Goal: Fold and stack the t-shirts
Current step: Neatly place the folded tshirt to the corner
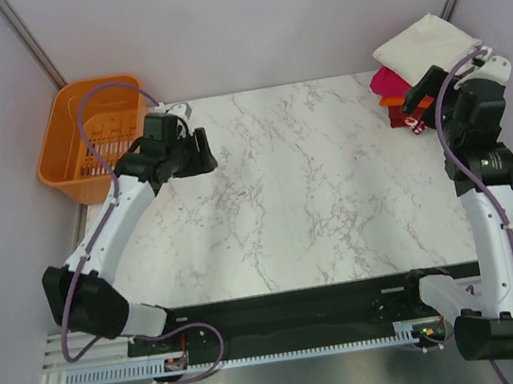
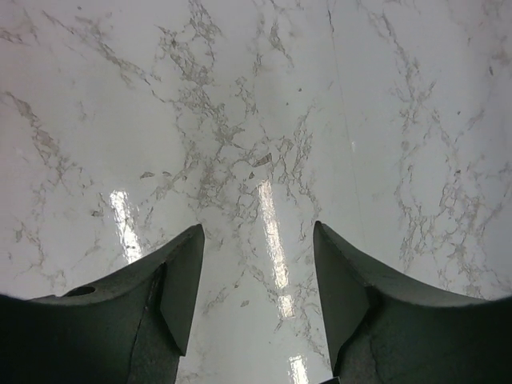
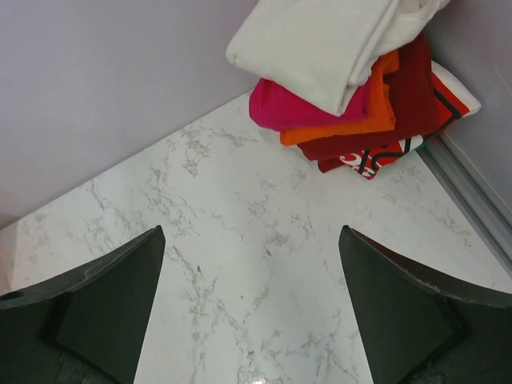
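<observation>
A stack of folded t-shirts sits at the table's far right corner. The cream-white shirt (image 1: pixel 424 42) lies on top, over a magenta-pink one (image 1: pixel 383 83), an orange one (image 3: pixel 364 120), a dark red one (image 3: pixel 412 88) and a red printed one (image 3: pixel 376 158). The cream-white shirt also shows in the right wrist view (image 3: pixel 320 40). My right gripper (image 3: pixel 252 264) is open and empty, just in front of the stack, above bare marble. My left gripper (image 2: pixel 258 264) is open and empty above the marble at the far left (image 1: pixel 203 152).
An orange slotted basket (image 1: pixel 95 129) stands off the table's far left corner, next to my left gripper. Grey walls close the back and sides. A metal rail (image 3: pixel 468 188) runs along the table's right edge.
</observation>
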Robot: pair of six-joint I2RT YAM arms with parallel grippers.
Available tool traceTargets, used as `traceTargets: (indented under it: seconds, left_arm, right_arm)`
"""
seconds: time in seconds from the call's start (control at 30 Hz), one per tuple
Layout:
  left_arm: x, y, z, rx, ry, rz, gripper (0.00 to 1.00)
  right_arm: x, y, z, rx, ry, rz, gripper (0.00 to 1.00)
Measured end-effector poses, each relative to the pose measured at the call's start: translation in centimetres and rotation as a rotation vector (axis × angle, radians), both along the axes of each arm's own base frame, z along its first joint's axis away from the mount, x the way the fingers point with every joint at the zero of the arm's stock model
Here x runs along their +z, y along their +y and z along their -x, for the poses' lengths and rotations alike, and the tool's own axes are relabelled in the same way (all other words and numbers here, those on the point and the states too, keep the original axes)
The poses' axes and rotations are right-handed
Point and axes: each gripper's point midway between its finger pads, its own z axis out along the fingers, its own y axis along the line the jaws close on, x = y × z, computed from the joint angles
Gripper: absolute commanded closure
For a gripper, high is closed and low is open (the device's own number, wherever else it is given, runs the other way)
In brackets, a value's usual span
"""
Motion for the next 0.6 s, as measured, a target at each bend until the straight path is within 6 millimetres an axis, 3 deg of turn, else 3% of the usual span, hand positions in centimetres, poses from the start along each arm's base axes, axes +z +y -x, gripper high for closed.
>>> traceTargets:
  seconds: [0.17, 0.3, 0.6]
  left_arm:
    - [4.1, 1.1, 1.5, 0.024, -0.174, 0.042, 0.35]
    - [7.1, 1.3, 1.3, 0.037, -0.284, 0.075, 0.35]
    - [6.1, 1.9, 1.0, 0.067, -0.29, 0.054, 0.35]
  right_arm:
    - [-2.3, 0.0, 1.9, -0.016, 0.043, 0.025, 0.02]
    - [-2.9, -0.8, 2.4, -0.053, 0.071, 0.051, 0.02]
    - [-3.2, -1.4, 2.4, -0.092, 0.09, 0.068, 0.02]
